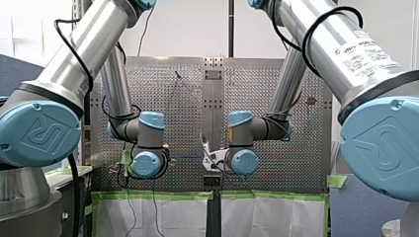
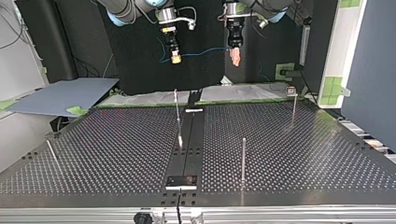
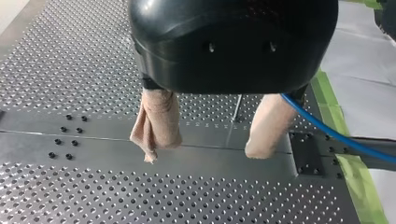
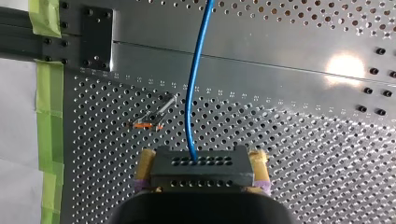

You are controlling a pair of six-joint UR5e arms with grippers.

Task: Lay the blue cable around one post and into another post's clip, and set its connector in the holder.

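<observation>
Perforated metal table [image 2: 289, 154] w/ green tape [image 1: 148, 195] on its edge & white sheets [image 1: 168, 217] at lower centre of front view, white wall [image 1: 192, 29] at upper centre; in top view black backdrop [image 2: 135, 60] at upper centre, grey board [image 2: 65, 95] at left, dark blue panel [image 2: 369, 70] at right.

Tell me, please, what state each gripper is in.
My left gripper: open, gripping nothing.
My right gripper: closed on the black perforated connector block of the blue cable.

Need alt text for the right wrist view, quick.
My right gripper, with yellow pads, clamps the black connector; the blue cable runs from it ahead over the perforated table. Green tape lines the table's edge.
</observation>
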